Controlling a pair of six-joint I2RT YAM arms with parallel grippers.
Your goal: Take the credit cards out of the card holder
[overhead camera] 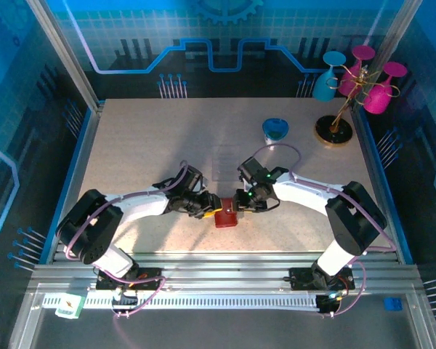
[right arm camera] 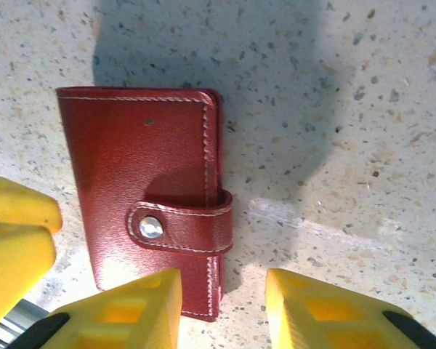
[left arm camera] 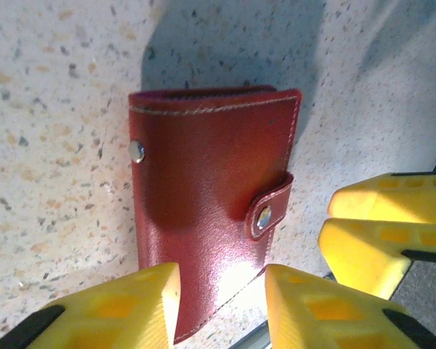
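Left wrist, card holder edge inside left claw, grip unclear, right claw part open around other edge

Worktop was a flat, pale beige slab with dark speckles, bordered by metal rails. Near the front edge at centre lay a small flat red stitched folding card holder. It was closed, with its strap fastened by a silver snap. Behind it, mid-worktop, lay a clear transparent plastic tray, faint against the surface. Further back to the right sat a small blue bowl. In the back right corner stood a gold-coloured rack on a round dark base, upright and carrying pink and teal goblets.
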